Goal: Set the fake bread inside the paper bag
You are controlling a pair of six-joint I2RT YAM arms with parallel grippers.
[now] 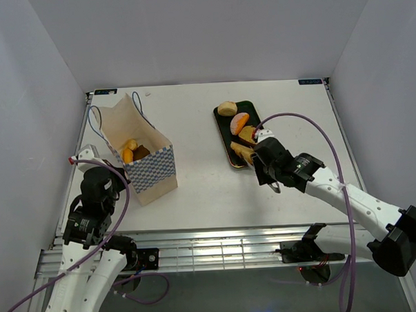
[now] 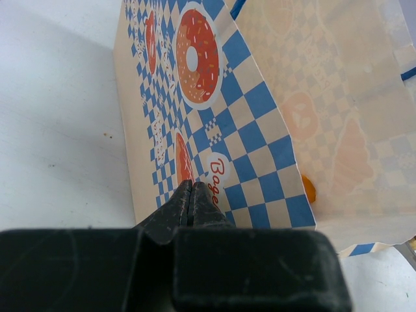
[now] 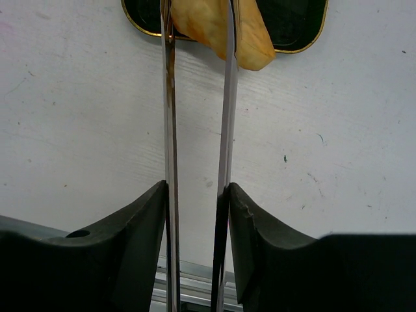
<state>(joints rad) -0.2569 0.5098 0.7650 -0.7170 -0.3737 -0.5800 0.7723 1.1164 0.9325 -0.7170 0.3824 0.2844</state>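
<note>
R pincer (image 3: 198, 10) on bread wedge (image 3: 203, 29)

- One paper bag (image 1: 142, 155) was counted.
- One dark tray (image 1: 225, 131) was counted.
- Four fake bread pieces (image 1: 226, 108) were counted on the tray.
- At least two more were seen inside the bag.

- A dark rectangular tray (image 1: 225, 132) with a thin gold rim lies right of centre on the table.
- The white table (image 1: 209, 190) shows small specks.
- Plain white walls (image 1: 202, 32) stand left, right and far.
- A ribbed metal rail (image 1: 219, 247) runs along the near edge.
</note>
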